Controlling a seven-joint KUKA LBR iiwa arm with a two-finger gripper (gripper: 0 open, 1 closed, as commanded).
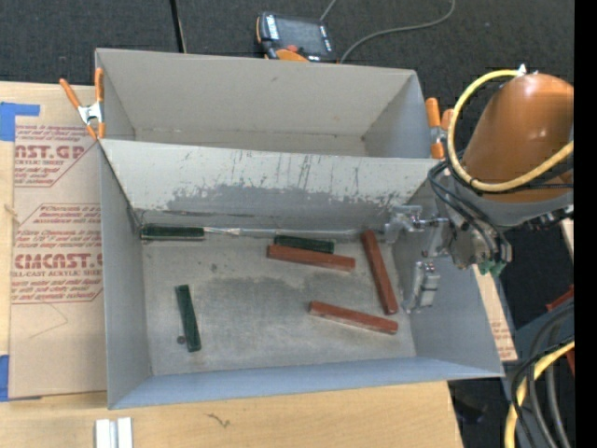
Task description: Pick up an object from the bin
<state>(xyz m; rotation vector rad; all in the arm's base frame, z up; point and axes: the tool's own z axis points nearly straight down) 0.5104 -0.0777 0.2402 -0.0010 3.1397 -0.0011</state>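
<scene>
My gripper (415,253) hangs by the bin's right wall, open, with nothing between its fingers. Just left of it a reddish-brown bar (380,271) lies on the floor, running from the back wall toward the front. A second reddish-brown bar (353,318) lies slantwise in front of that one, close to its near end. Further left, a third reddish-brown bar (312,257) lies with a short dark green bar (303,245) along its far side.
A dark green bar (173,233) lies along the foot of the back wall at the left. Another dark green bar (187,317) lies near the left front of the floor. The arm with its orange dome and yellow cables stands over the bin's right rim.
</scene>
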